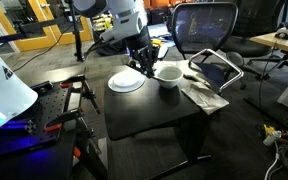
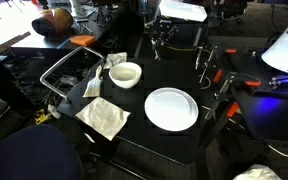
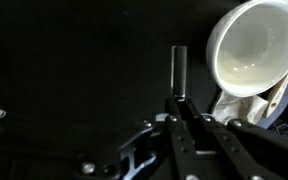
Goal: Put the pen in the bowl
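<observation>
Where the pen sits: thin, straight, dark stick-like pen (image 3: 179, 68) juts from the claw (image 3: 179, 102) over the matte black bench (image 3: 64, 70), beside the round, deep white bowl (image 3: 252, 50), not in it.
Claw: tips slightly apart, pinching the pen's near end.
Pen handling: probably light, stiff, smooth-barrelled; an end hold may let it swivel, mid-length seems steadier.
Bowl surface: glossy, likely hard ceramic, chippable.
Plate (image 1: 126, 81): flat, round, white, near the bowl.
</observation>
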Robot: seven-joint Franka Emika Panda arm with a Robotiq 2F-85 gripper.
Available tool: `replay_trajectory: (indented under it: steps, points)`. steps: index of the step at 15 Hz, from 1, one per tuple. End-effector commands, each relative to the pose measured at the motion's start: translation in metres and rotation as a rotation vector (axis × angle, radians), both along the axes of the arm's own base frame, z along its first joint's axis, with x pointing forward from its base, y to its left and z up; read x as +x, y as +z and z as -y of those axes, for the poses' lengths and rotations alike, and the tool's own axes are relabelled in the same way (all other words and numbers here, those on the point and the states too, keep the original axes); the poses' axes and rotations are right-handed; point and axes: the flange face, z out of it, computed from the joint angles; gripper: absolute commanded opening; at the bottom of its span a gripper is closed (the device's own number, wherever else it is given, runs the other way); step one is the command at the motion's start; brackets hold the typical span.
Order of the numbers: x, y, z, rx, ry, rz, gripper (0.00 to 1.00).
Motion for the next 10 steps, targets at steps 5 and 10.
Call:
replay_trajectory:
  steps: [5,10]
  points:
    - [0.052,0.034,-0.034,-0.093,0.1,0.113,0.03]
    - [0.095,0.047,-0.054,-0.154,0.156,0.121,0.03]
